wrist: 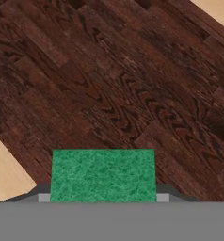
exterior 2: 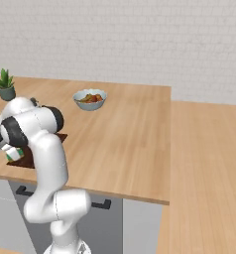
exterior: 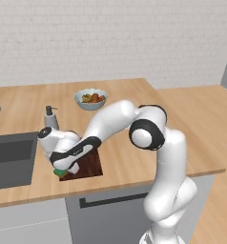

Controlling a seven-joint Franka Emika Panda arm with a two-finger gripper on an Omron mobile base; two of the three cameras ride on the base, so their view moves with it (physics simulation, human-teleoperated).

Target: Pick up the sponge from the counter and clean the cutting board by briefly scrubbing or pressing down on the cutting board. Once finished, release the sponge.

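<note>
**Sponge held on board**

Gripper [wrist: 103,197] gripped the sponge [wrist: 103,175], a fingertip [wrist: 163,195] at each side, jaws fairly wide. Sponge pressed on the board [wrist: 123,89] near its 7 o'clock corner, beside the counter [exterior: 129,95] edge.

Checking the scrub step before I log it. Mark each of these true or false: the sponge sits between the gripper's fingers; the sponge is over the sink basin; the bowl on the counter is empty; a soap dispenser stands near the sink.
1. The sponge sits between the fingers of the gripper: true.
2. The sponge is over the sink basin: false, it is over the cutting board.
3. The bowl on the counter is empty: false, it holds food.
4. A soap dispenser stands near the sink: true.
</note>
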